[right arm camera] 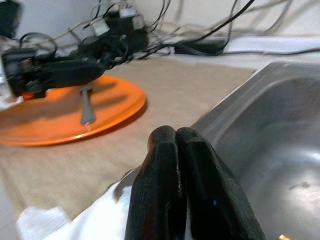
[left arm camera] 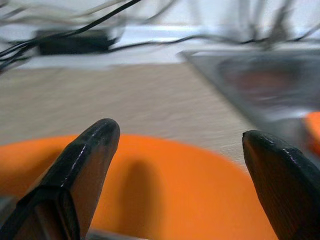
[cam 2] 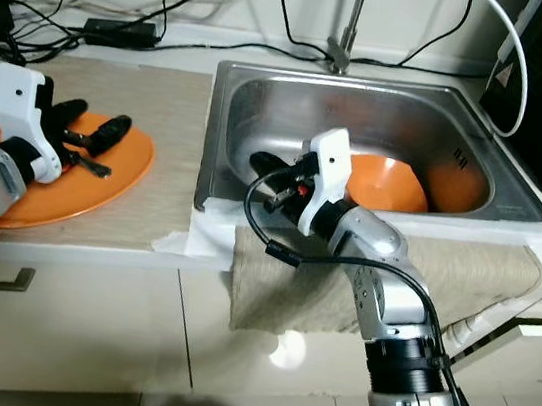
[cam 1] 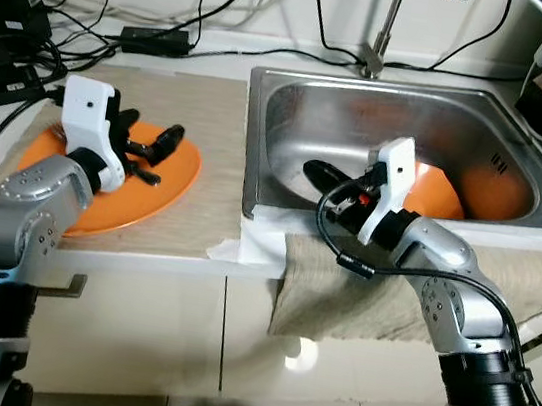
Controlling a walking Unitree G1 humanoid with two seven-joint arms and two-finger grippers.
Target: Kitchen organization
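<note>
Left gripper (cam 1: 157, 152) first: I've got its two long black fingers (left arm camera: 87, 165) spread wide apart with nothing between them, poised over the flat round orange plate (cam 1: 179, 175) that sits on the beige woven mat (cam 1: 198, 112) left of the sink. From the left wrist camera I see the plate's orange surface just below the fingertips, a bit blurred. A fork lies on the plate beneath that gripper, its dark-grey handle showing.

Over on my right side, the right gripper (cam 1: 320, 174) has its fingers (right arm camera: 165, 200) pressed tightly together, pinched shut on nothing I can make out. It sits at the front-left edge of the square stainless steel sink basin (cam 1: 293, 115), pointing toward the mat. Behind its white wrist housing, an orange bowl (cam 1: 434, 191) lies tilted inside the basin, leaning toward the back right wall, where its colour reflects in the steel.

A crumpled beige cloth (cam 1: 339, 293) hangs over the front edge of the counter below the sink, under the right arm. White paper towel (cam 1: 229, 248) pokes out at the mat's front corner, just beside the sink rim. Black cables and a black power adapter (cam 1: 154, 40) run along the back of the counter, and the metal faucet stem (cam 1: 383, 37) rises behind the basin.
</note>
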